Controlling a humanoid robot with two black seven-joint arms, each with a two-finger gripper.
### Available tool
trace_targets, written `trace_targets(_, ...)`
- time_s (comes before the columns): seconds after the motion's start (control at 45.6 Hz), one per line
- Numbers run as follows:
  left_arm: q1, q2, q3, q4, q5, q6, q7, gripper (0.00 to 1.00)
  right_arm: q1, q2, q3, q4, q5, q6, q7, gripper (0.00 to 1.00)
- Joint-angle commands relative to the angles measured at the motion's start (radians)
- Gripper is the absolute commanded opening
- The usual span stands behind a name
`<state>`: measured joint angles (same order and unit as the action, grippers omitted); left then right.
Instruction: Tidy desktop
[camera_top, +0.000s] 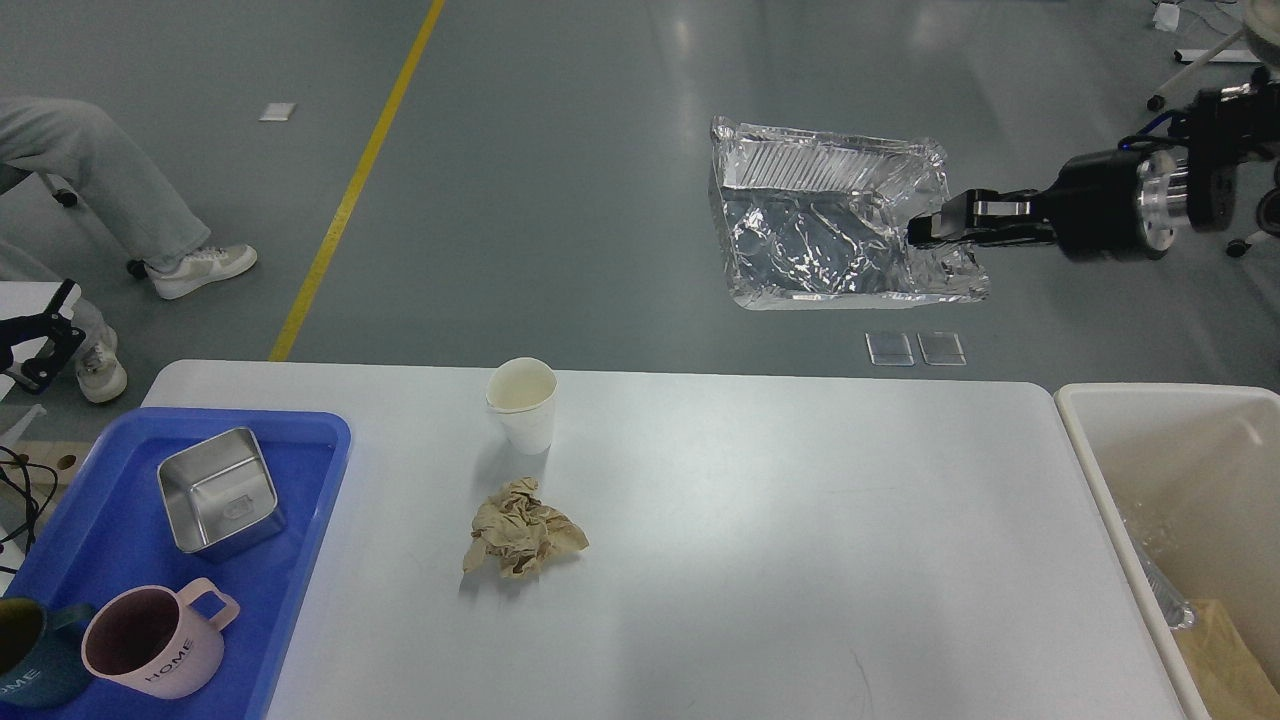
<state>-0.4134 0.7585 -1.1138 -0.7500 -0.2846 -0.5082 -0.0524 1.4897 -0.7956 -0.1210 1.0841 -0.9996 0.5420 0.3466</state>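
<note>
Right gripper (925, 228): jaws clamped on foil tray (820, 225), held high, far right.
Left gripper: open and empty, at the left edge.
Desktop (760, 560): near centre, carrying paper cup (522, 404) and crumpled brown paper (522, 540).

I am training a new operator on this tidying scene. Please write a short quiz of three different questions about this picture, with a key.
1. True or false: the right gripper holds the crumpled silver foil tray above the large white desktop.
2. Which item stands upright on the desktop? A) white paper cup B) pink mug C) square steel container
3. Fill in: the crumpled brown paper ball lies just in front of the ____.

Key: 1. True, the foil tray is held in the air above the desktop. 2. A; the other two are in the blue plastic tray. 3. white paper cup.
</note>
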Motion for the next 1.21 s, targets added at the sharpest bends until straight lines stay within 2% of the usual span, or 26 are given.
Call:
trace_targets(0.0,0.001,-0.001,0.0,0.0,0.004,0.002,0.002,0.97,-0.077,0.038,0.003,-0.015,0.093,-0.019,0.002,0.0)
trace_targets(0.263,-0.001,0.002,0.002,0.0,0.031,0.01,0.002,0.97,-0.313,0.044,0.112,0.014,0.115,-0.151,0.002,0.0)
trace_targets(0.395,-0.002,0.002,0.003,0.0,0.038,0.022,0.002,0.97,-0.422,0.113,0.104,0.048,0.029,-0.275,-0.009,0.0)
trace_targets(0.483,-0.005,0.01,0.003,0.0,0.059,0.022,0.002,0.97,-0.471,0.139,0.106,0.057,-0.059,-0.313,-0.021,0.0)
trace_targets(0.724,-0.021,0.022,0.0,0.001,0.153,0.019,-0.01,0.97,-0.5,0.188,0.038,0.049,-0.1,-0.317,-0.095,0.0)
trace_targets(0.943,-0.019,0.024,-0.008,0.001,0.24,0.019,-0.027,0.97,-0.467,0.226,-0.034,0.046,-0.093,-0.317,-0.181,0.0)
trace_targets(1.185,-0.004,0.087,-0.009,-0.012,0.363,0.005,-0.049,0.97,-0.405,0.234,-0.063,0.054,-0.011,-0.309,-0.21,0.0)
